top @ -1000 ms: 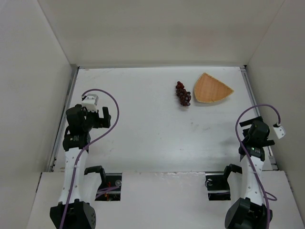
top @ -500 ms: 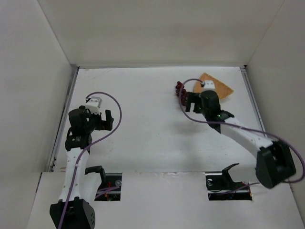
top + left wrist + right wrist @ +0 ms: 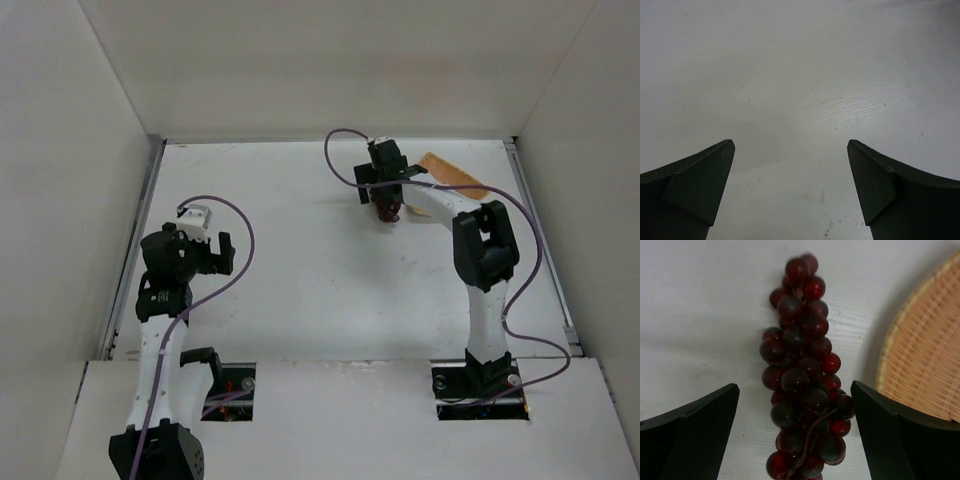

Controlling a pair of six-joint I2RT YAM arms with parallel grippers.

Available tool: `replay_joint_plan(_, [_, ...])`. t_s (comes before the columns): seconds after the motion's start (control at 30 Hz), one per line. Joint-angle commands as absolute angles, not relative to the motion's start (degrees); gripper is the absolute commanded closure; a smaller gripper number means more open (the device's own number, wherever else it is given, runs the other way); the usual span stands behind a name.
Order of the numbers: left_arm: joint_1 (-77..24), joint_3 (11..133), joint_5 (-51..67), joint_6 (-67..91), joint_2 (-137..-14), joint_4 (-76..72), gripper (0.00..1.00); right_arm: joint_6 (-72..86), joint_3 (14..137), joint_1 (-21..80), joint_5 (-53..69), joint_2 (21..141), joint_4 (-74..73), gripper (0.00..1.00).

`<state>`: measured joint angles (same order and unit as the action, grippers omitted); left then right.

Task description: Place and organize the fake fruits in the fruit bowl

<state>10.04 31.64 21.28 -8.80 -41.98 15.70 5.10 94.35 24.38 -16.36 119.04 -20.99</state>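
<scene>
1. Fruit bowl (image 3: 452,172): it sits on the white table (image 3: 300,270) at the far right. The right arm crosses part of it in the top view. The right wrist view shows a woven tan surface with a lighter rim (image 3: 925,360).

2. Grapes (image 3: 802,375): the dark red bunch lies flat on the table, outside the fruit bowl and just beside its left rim. A strip of bare table separates the two, so they are not touching. The long axis of the bunch runs roughly along that rim. In the top view, only the near end of the bunch (image 3: 388,208) shows below the gripper.

3. Right gripper (image 3: 794,386): it is positioned directly over the grapes, just left of the fruit bowl (image 3: 384,188). The jaws are spread fully wide. One finger (image 3: 695,435) stands on the side of the bunch away from the bowl, and the other (image 3: 900,435) stands between the bunch and the bowl. Nothing is gripped.

4. Left gripper (image 3: 220,250): it is well apart from the fruit bowl, at the near left of the table. The jaws are fully spread (image 3: 790,142) over bare table, and nothing is gripped.
</scene>
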Motion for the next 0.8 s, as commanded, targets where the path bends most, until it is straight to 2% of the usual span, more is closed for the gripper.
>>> replay_joint_plan(0.0, [10.9,31.5,22.2,-9.3,-41.1,13.4,0.0,3.6,97.6,23.7,-18.1,120.3,-29.3,0.0])
replay_joint_plan(0.1, [11.2,31.6,22.2,-9.1,-41.4,13.4,0.0,2.9,96.8,23.6,-17.4,120.9,-30.5,0.0])
replay_joint_plan(0.13, [11.2,31.7,22.2,-9.1,-41.5,13.4,0.0,2.1,96.6,23.9,-16.9,120.9,-30.5,0.03])
replay_joint_plan(0.27, [11.3,32.1,22.2,-9.1,-42.1,13.3,0.0,1.8,96.1,23.9,-12.5,119.3,-29.4,0.41])
replay_joint_plan(0.33, [11.3,32.2,22.2,-9.2,-42.1,13.3,0.0,3.0,96.1,23.9,-11.6,117.5,-28.7,0.76])
replay_joint_plan(0.4, [11.6,32.2,22.1,-9.8,-42.0,13.3,0.0,5.3,95.4,23.4,-11.3,115.2,-27.3,0.92])
replay_joint_plan(0.43, [11.7,32.2,22.1,-9.8,-41.9,13.3,0.0,6.8,94.7,22.4,-10.7,113.1,-26.0,0.96])
replay_joint_plan(0.6, [12.0,32.2,22.1,-9.8,-41.9,13.4,0.0,17.1,88.5,14.6,-9.8,103.2,-17.1,1.0])
replay_joint_plan(0.77, [12.4,32.2,22.1,-9.2,-42.1,12.7,0.0,19.9,87.2,8.3,-16.3,104.0,-15.4,1.0])
